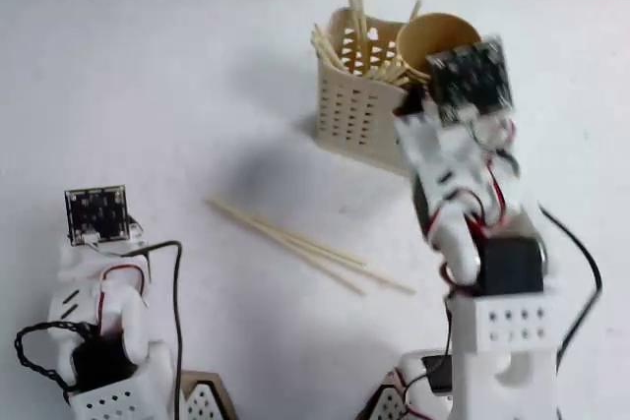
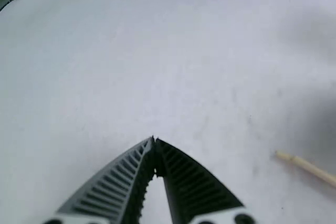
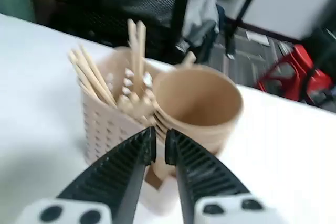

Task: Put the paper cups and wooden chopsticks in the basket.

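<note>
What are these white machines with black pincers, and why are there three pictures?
They are two robot arms at a white table. One picture looks down from above; the other two come from cameras on the arms' wrists. The left gripper is shut over bare table, holding nothing. The right gripper, slightly open and empty, is near the basket, which holds paper cups and chopsticks. A few loose chopsticks lie on the table between the arms.
</note>
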`<state>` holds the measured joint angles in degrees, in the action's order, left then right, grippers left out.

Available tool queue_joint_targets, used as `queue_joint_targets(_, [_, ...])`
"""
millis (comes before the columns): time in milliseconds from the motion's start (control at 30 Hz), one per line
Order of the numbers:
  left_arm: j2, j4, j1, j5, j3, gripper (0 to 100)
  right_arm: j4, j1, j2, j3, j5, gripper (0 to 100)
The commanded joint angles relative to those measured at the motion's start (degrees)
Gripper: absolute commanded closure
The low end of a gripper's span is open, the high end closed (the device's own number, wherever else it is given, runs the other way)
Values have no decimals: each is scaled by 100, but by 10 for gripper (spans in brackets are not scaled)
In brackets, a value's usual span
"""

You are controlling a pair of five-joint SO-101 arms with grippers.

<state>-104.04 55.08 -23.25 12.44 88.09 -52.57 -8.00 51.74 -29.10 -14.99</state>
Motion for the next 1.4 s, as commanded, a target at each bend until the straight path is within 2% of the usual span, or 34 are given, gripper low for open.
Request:
queue_joint_targets(0, [-48,-132,40,62,-167,976,-110,620,971,-1081,-9,950])
queue_joint_targets(167, [-22,97,514,114,-668,976,4,778,1473,-2470,-316,950])
queue_joint_targets(300, [-13,519,1270,800,-1222,976,462,787,1543,-3349,-308,953])
queue_joint_targets(400, [-13,844,1807,1292,-1574,976,1051,866,1543,-3930,26,951])
queue_joint_targets(600, [145,1090,2440,1881,-1890,976,1596,1780,1552,-4176,607,950])
queue_joint_targets(867, [2598,1143,3319,2857,-2796,972,1604,2123,1587,-4176,782,950])
queue_joint_targets(1067, [4347,1284,4092,3780,-3332,806,1604,2387,1596,-4167,782,950])
queue_joint_targets(1233, [5666,1248,4558,4466,-3754,804,1789,2563,1587,-4176,782,950])
queue_joint_targets(1367, [6932,1248,4910,4527,-4369,801,1798,2589,1587,-4176,782,950])
